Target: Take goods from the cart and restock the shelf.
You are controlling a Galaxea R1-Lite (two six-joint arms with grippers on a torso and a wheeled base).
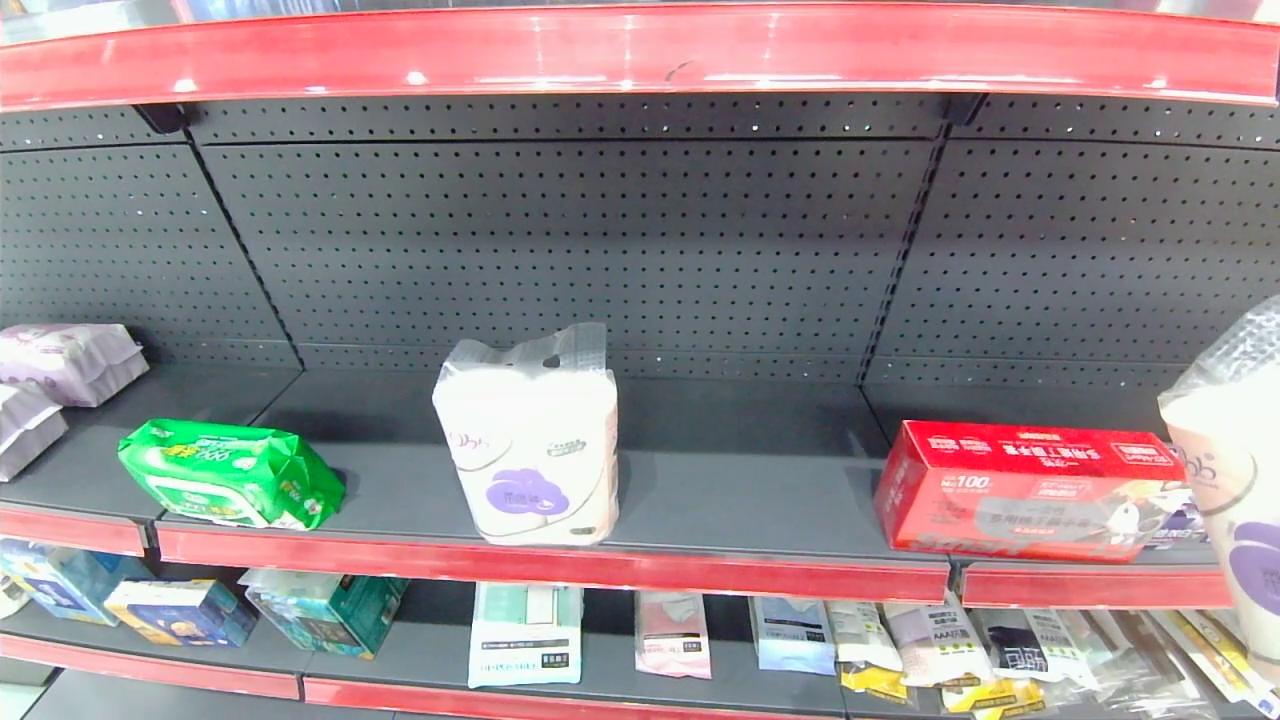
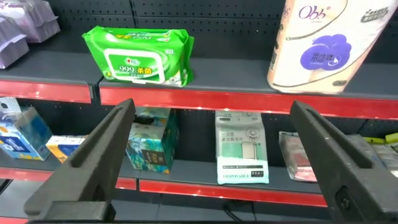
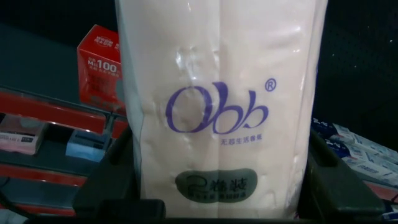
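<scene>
Dark pegboard [image 1: 600, 250] backed the shelf [image 1: 740, 470], where one roll pack [image 1: 528, 445] stood upright by the front rail [image 1: 550, 565], wipes [image 1: 230, 472] well to its left and a red box [image 1: 1020, 490] well to its right. Farther right of that pack, past the box, the right gripper [image 3: 219, 146] was clenched on a second pack [image 3: 217, 93], held upright, probably so it could be stood in the gap beside the first. The left gripper [image 2: 211, 109] hung spread and empty lower left of the pack, likely out of the placing's way
</scene>
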